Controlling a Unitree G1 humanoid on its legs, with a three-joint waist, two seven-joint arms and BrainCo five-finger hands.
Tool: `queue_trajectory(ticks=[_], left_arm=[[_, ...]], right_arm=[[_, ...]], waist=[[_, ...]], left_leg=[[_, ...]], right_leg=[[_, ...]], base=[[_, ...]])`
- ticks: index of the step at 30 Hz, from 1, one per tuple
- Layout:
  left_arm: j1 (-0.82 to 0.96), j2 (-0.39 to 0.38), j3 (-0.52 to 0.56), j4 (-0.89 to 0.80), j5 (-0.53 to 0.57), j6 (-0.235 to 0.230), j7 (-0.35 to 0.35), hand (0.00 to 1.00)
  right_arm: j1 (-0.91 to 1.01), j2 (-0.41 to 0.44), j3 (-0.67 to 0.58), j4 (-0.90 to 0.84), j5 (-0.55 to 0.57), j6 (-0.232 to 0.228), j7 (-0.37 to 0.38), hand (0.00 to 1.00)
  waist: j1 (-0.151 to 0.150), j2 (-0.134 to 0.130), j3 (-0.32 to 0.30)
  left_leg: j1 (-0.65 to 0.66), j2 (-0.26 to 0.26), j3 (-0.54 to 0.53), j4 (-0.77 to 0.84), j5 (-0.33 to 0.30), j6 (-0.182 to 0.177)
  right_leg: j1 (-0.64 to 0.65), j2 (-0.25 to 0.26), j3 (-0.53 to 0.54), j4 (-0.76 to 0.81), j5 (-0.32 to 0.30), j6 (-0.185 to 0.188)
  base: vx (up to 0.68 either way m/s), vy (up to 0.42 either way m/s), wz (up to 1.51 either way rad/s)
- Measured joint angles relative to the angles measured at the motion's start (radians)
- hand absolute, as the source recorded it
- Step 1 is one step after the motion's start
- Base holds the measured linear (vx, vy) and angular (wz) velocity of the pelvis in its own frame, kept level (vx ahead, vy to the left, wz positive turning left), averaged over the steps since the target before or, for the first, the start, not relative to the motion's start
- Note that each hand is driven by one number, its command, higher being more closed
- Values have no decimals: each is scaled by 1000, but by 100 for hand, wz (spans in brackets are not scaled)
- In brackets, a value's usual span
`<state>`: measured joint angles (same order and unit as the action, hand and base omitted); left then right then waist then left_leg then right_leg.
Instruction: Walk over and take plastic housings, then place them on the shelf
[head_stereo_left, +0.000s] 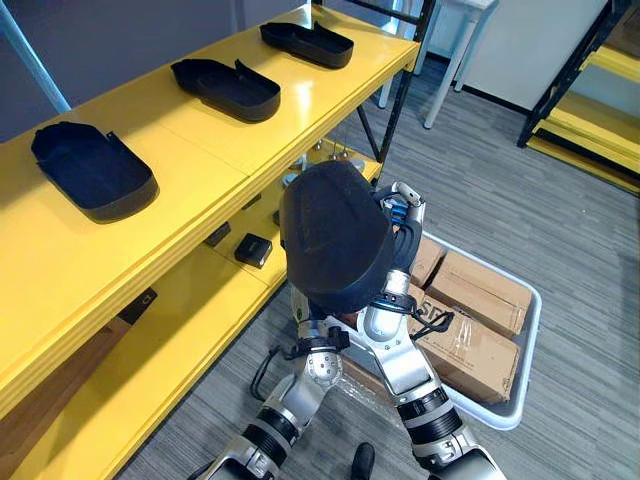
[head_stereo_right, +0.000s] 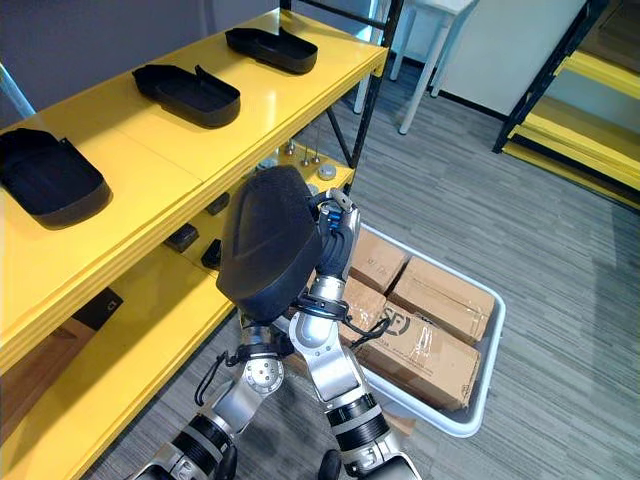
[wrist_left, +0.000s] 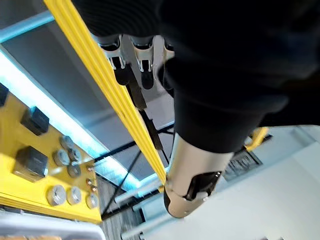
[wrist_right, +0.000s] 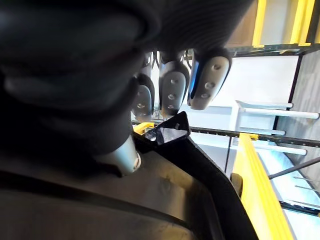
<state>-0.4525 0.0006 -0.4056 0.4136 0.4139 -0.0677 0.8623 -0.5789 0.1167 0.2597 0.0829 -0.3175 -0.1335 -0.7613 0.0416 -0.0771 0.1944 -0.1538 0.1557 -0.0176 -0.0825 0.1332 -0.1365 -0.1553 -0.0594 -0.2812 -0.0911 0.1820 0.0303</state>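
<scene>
Carrying stage, placement not yet done. One black plastic housing (head_stereo_left: 335, 235) is held up in front of the yellow rack, its closed domed back to the head camera, at or just above the level of the top shelf (head_stereo_left: 300, 112) and just off its front edge. The right hand (head_stereo_left: 401, 214) grips it, fingers (wrist_right: 172, 85) curled over the rim with the thumb on the inner wall. The left hand (wrist_left: 195, 175) is under the far side, fingers straight and thumb laid along the shell: support, not a clasp. Three housings already lie open side up on the top shelf: near (head_stereo_left: 95, 170), middle (head_stereo_left: 225, 88), far (head_stereo_left: 305, 43). Recommended: lift clear of the front lip first, turn the open side up to match, and lower flat onto bare yellow board before letting go; the one-sided grip may let the shell swing. Open room appears widest at the near end of the shelf. Hazards: the black upright post (head_stereo_left: 400, 90) at the far end, and the white bin (head_stereo_left: 527, 340) of cardboard boxes (head_stereo_left: 480, 290) close on the right.
</scene>
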Motion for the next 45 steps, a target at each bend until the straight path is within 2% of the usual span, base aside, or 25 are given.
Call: queue_trajectory(ticks=[3,8,11,16,21,28,32,37,45], left_arm=[[32,0,5,17,0,1,-5,0],[76,0,-2,85,-1,-19,-68,0],[121,1,-17,126,-1,-37,-113,0],[180,4,-14,160,0,-38,-130,0],[226,6,5,163,1,-37,-93,0],[231,8,71,108,1,-25,49,0],[229,8,72,26,5,-19,96,0],[228,7,71,-23,29,4,121,0],[222,6,71,-63,61,14,135,0]], right_arm=[[3,-1,0,0,0,0,2,100],[3,-6,-7,0,0,0,1,100],[2,-14,-35,1,0,0,-9,100],[3,-28,-103,1,0,0,-29,100],[34,-29,-121,-1,0,0,-42,100],[90,-23,-107,-2,0,0,-43,100],[109,-22,-74,-7,0,0,-43,100],[110,-21,-30,-7,3,-5,-38,100],[138,-17,37,-7,37,-20,-9,100]], waist=[[1,0,-26],[2,0,-53],[5,0,-55],[22,0,-57],[25,0,-79],[25,1,-84],[24,1,-85],[24,0,-96],[24,0,-109]], left_leg=[[1,4,3,0,-3,-5],[1,5,1,0,-3,-5],[1,4,-7,0,-3,-4],[1,4,-12,1,-3,-4],[1,3,-12,1,-4,-5],[3,4,-11,1,-5,-6],[5,5,-7,1,-6,-8],[7,5,-3,1,-8,-10],[10,6,-3,1,-8,-10]], right_leg=[[-1,2,2,0,-1,-1],[0,3,0,0,-1,-2],[4,2,-6,0,-2,-2],[6,2,-9,3,-3,-2],[7,1,-9,2,-5,-1],[6,2,-6,0,-6,-2],[6,2,-4,0,-7,-3],[6,3,-1,0,-7,-3],[9,4,-1,0,-8,-4]], base=[[-13,23,-2],[-11,40,0],[-5,42,6],[-12,42,3],[-7,40,0],[-1,5,0],[0,0,-2],[0,0,-2],[0,0,0]])
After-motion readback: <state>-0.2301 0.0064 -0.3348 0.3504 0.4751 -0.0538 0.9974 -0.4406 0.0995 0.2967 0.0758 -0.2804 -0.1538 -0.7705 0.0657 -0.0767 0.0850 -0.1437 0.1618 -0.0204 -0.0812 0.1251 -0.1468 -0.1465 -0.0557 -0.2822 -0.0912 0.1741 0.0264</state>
